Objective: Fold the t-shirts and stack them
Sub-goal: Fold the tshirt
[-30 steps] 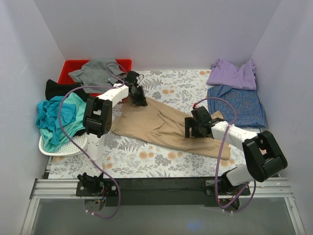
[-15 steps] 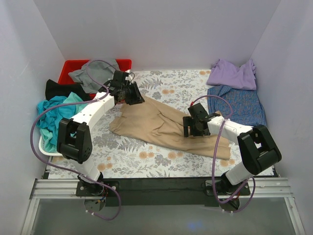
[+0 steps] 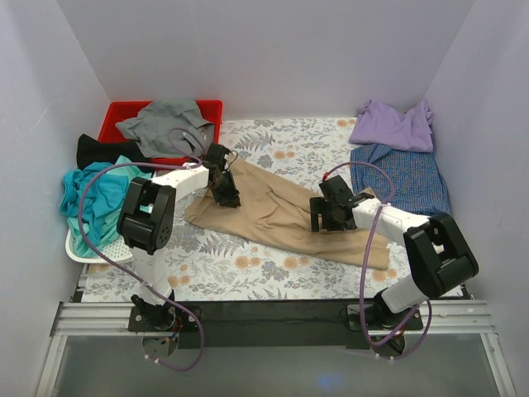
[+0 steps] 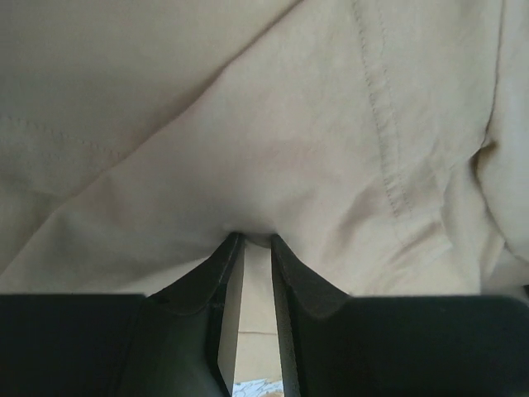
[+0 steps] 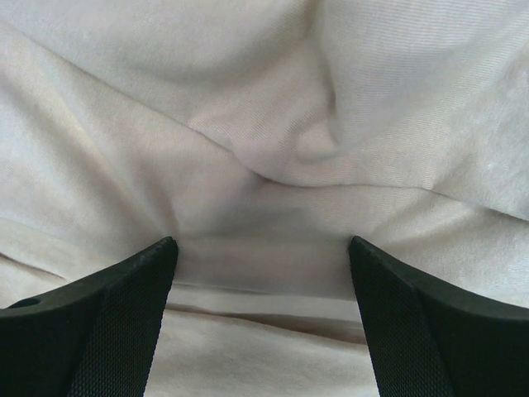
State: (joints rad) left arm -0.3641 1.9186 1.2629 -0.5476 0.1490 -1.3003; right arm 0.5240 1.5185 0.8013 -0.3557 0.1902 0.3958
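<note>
A tan-beige t-shirt (image 3: 273,213) lies crumpled across the middle of the flowered table. My left gripper (image 3: 231,197) is at its upper left part. In the left wrist view the narrow jaws (image 4: 252,241) touch the tan cloth (image 4: 273,124), slightly apart, without gripping it. My right gripper (image 3: 320,220) rests on the shirt's right half, open. Its fingers (image 5: 124,289) stand wide apart on the tan cloth (image 5: 264,165), with a fold between them that they do not grip. A lavender t-shirt (image 3: 393,124) and a blue-checked one (image 3: 405,175) lie at the back right.
A red bin (image 3: 124,110) at the back left holds a grey t-shirt (image 3: 165,120). A black t-shirt (image 3: 101,150) lies in front of it. A white mesh basket (image 3: 116,248) at the left edge holds a teal t-shirt (image 3: 95,198). White walls close in three sides.
My left arm swung out to the back and came back; its gripper now sits lower and nearer on the tan shirt. The right gripper has stayed almost where it was.
</note>
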